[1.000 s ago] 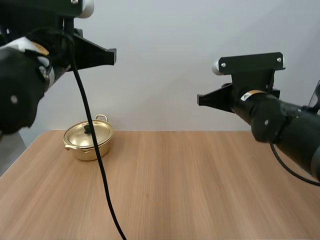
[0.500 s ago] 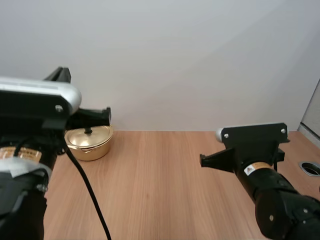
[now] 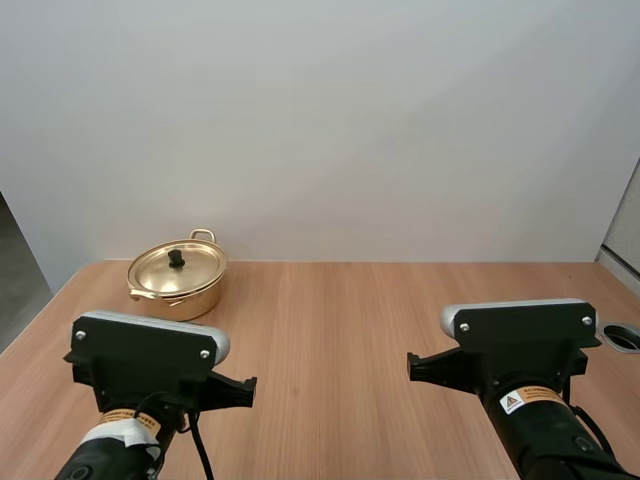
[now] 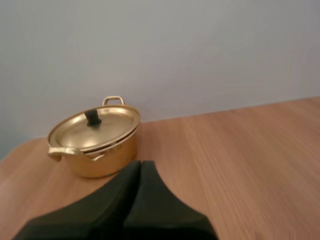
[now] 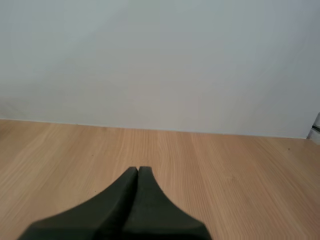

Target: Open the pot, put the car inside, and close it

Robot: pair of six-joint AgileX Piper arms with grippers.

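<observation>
A gold pot [image 3: 177, 280] with two handles stands at the table's far left, its lid with a black knob [image 3: 176, 259] on top. In the left wrist view the pot [image 4: 95, 142] sits just beyond my left gripper [image 4: 140, 163], whose fingers lie together as one dark wedge, holding nothing. My right gripper [image 5: 137, 170] is likewise shut on nothing, low over bare wood. In the high view both arms sit low at the near edge, the left arm [image 3: 145, 400] on the left and the right arm [image 3: 520, 385] on the right.
The wooden table [image 3: 340, 320] runs back to a plain pale wall. A round grommet hole [image 3: 622, 337] sits at the table's right edge.
Both arms have dropped from high in the view down to the near edge of the table. The pot has stayed where it was.
</observation>
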